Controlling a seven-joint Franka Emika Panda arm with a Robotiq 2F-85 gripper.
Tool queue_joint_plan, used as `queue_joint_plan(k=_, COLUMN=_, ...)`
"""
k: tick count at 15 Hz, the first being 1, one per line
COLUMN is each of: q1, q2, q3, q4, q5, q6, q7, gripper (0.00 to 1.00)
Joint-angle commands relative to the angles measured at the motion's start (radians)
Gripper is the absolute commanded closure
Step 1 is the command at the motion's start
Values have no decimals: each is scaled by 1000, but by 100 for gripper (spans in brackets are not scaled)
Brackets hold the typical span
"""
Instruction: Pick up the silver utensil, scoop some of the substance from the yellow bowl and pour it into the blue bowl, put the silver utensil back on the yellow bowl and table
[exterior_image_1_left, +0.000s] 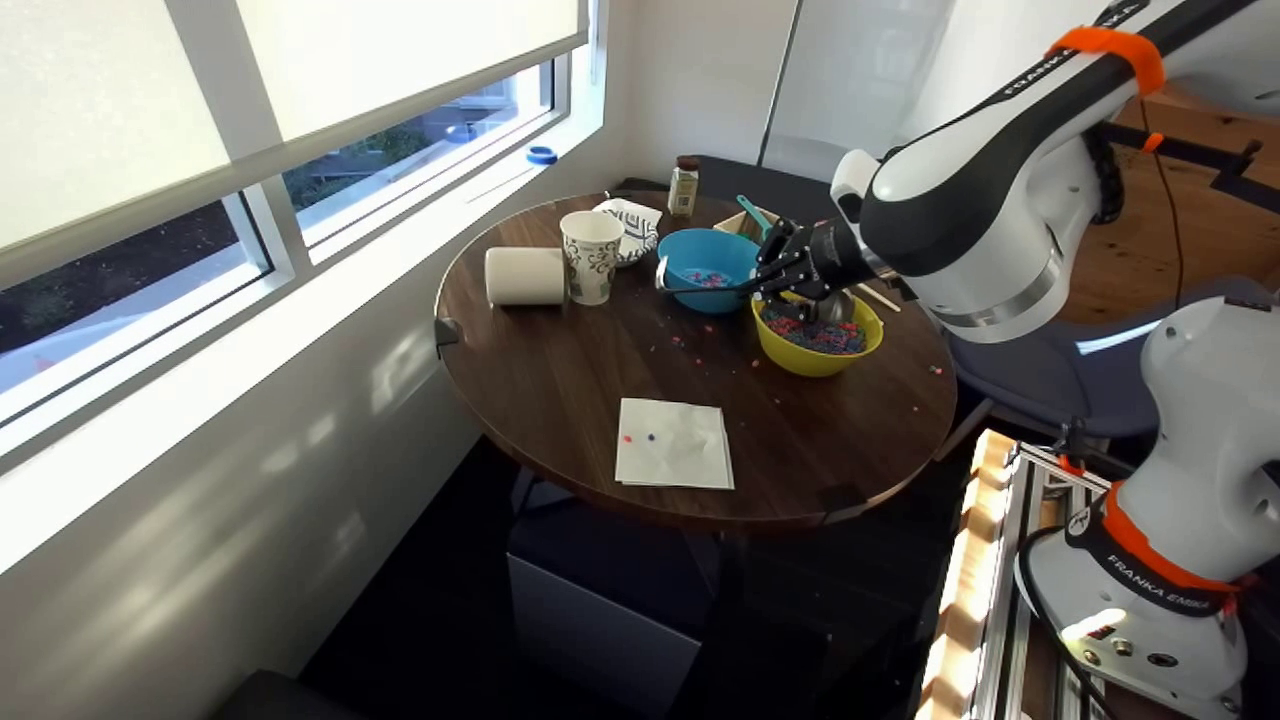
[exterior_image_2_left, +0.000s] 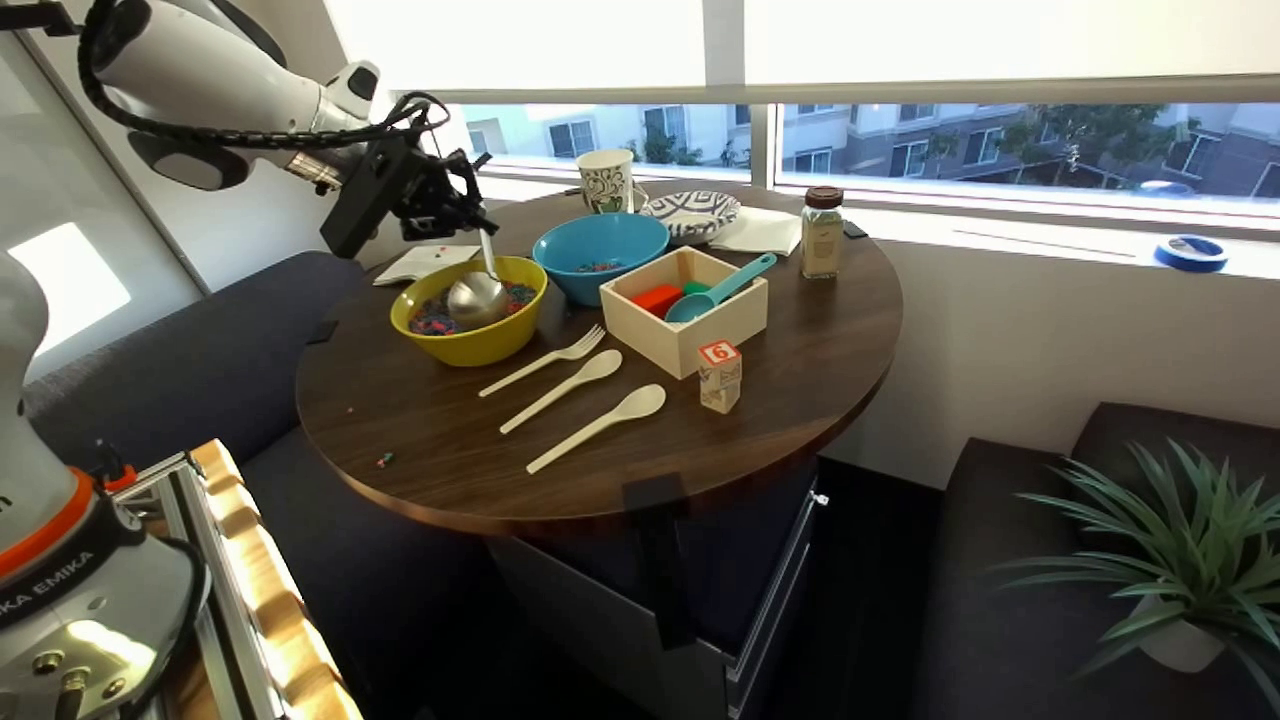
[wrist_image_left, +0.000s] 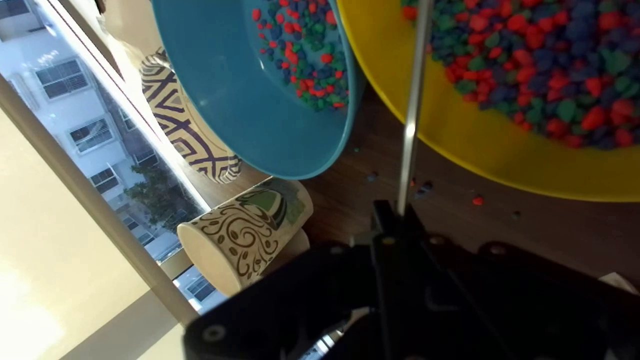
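End effector (wrist_image_left: 396, 215) closed around the ladle (exterior_image_2_left: 478, 302) at the yellow bowl (exterior_image_2_left: 480, 348); bits (wrist_image_left: 291, 55) in the blue bowl (wrist_image_left: 215, 65) suggest, to me, putting back: settle it, then release.

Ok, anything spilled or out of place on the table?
Yes: loose bits lie on the table and white paper, outside the yellow bowl and blue bowl, where most of the substance sits. Also, a white cylinder lies on its side beside an upright patterned cup, perhaps tipped over.
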Motion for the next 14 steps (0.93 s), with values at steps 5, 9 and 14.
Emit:
queue_joint_plan(k=5, q1=113, q2=54, q3=-127, q4=0, q5=-59, q6=-25, q7=41, gripper=83)
queue_joint_plan(k=9, q1=174, q2=65, q3=-189, q4=0, q5=-74, q6=-23, q7=47, gripper=73)
queue_joint_plan(k=14, q1=233, q2=52, q3=-234, q4=0, q5=-76, q6=-10, q7=47, gripper=43)
